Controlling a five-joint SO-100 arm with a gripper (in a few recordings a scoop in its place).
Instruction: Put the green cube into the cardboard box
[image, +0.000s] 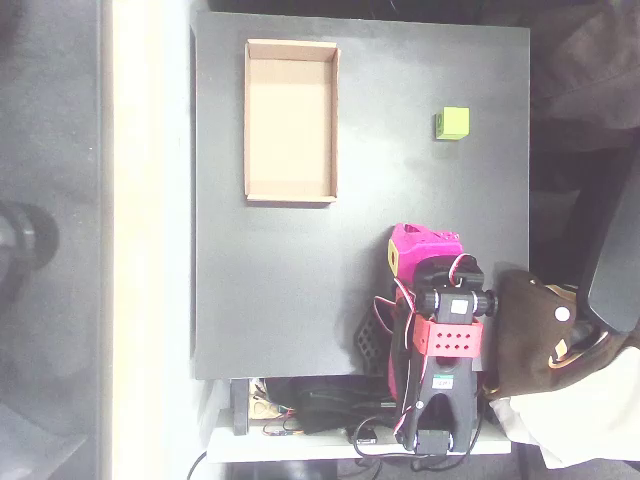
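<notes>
From overhead, the magenta arm (435, 320) sits folded at the worktop's (260, 300) near edge, tool (405, 250) tucked underneath, jaws impossible to read. The green cube (452, 124) rests far right, well apart from the cardboard box (291, 121) at far left.

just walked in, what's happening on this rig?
Nothing is being handled yet. In the overhead view the magenta arm sits folded at the bottom edge of the black table; its end effector state can't be told. The green cube lies alone at upper right, apart from the empty cardboard box at upper left.
</notes>
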